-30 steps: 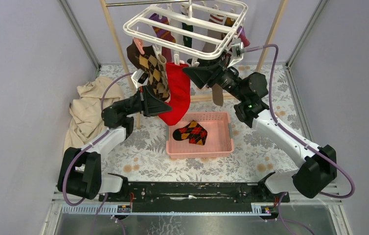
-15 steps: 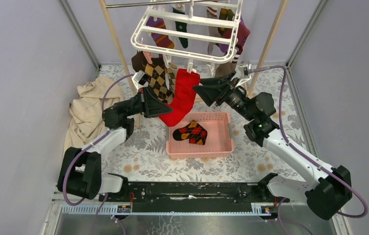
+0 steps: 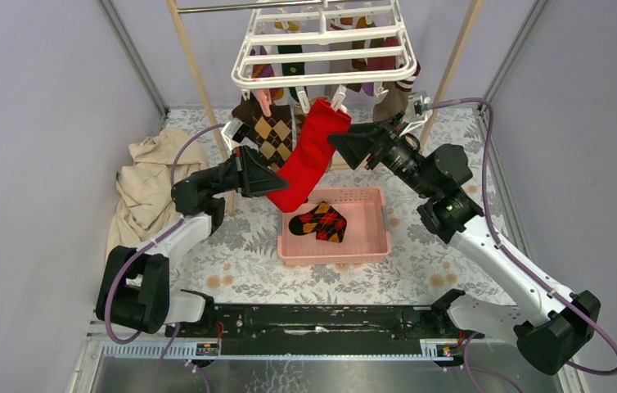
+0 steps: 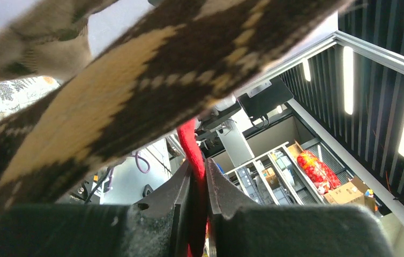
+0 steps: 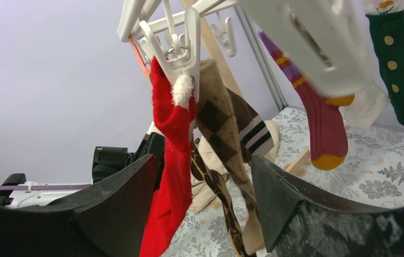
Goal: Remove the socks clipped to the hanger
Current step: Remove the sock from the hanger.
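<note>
The white hanger (image 3: 322,51) hangs at the top with several socks clipped under it. A red sock (image 3: 309,155) runs taut and slanted from its clip (image 5: 181,51) down to my left gripper (image 3: 271,182), which is shut on its lower part. In the left wrist view the left gripper (image 4: 198,167) pinches the red sock (image 4: 189,140), and a brown-yellow argyle sock (image 4: 135,91) crosses overhead. My right gripper (image 3: 343,141) is open just right of the red sock's top. In the right wrist view the right gripper (image 5: 202,184) has the red sock (image 5: 170,160) and the argyle sock (image 5: 224,126) hanging between its fingers, untouched.
A pink basket (image 3: 375,241) on the table holds a dark argyle sock (image 3: 319,222). A beige cloth (image 3: 146,184) lies at the left. Wooden poles (image 3: 199,82) stand beside the hanger. A maroon sock (image 5: 323,118) hangs at the right and a green sock (image 5: 398,59) left of the hanger's middle.
The hanger has swung back and to the right and now hangs level. The right gripper followed it to the right and widened slightly. The red sock is stretched tauter; the left arm has stayed put.
</note>
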